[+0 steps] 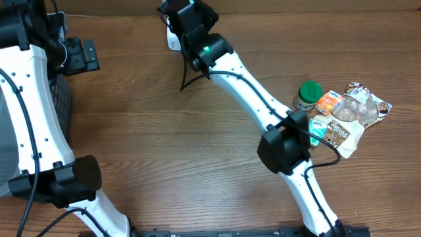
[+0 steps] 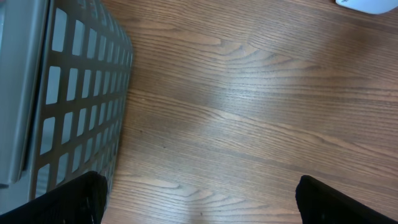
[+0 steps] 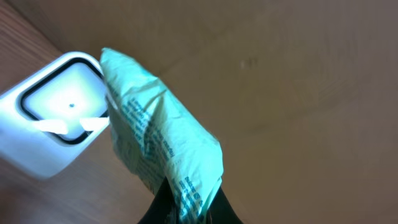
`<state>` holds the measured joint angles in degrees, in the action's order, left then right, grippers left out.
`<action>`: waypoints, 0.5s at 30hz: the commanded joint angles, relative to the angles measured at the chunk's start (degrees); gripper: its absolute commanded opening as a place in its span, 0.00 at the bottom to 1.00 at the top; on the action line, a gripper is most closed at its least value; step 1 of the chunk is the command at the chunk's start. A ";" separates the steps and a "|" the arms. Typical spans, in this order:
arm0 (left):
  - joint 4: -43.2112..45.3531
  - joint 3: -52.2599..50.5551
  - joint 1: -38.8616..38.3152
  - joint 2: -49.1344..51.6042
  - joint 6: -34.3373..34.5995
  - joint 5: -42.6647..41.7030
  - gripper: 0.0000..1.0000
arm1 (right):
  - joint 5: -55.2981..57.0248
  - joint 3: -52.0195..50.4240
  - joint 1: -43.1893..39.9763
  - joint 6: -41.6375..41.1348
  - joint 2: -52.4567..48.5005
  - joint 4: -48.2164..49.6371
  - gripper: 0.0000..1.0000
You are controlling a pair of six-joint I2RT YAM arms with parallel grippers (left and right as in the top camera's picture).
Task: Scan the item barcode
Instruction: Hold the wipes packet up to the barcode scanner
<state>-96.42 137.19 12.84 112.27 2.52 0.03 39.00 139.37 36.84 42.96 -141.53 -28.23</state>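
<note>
Green packet (image 3: pixel 165 143) pinched in the right gripper (image 3: pixel 186 208), held just beside the white scanner (image 3: pixel 53 118) at the far side of the table (image 1: pixel 164 145).
Its 2 fingers are clamped on the packet's lower end, leaving the printed face free to turn toward the scanner's lit window, presumably so a barcode can be read; I cannot make out a barcode in the print. Only the right wrist view shows the packet; overhead, the arm hides it. The left gripper (image 2: pixel 199 202) hangs spread wide and empty beside the grey basket (image 2: pixel 81 93) at left.
</note>
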 commanded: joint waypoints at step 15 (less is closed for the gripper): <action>0.04 0.11 -0.22 -0.20 -1.09 -0.02 0.99 | -1.62 1.20 -1.22 30.01 -9.05 18.80 0.04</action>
<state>-96.42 137.19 12.84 112.27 2.52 0.03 37.69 139.37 35.92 71.02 -151.04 -11.14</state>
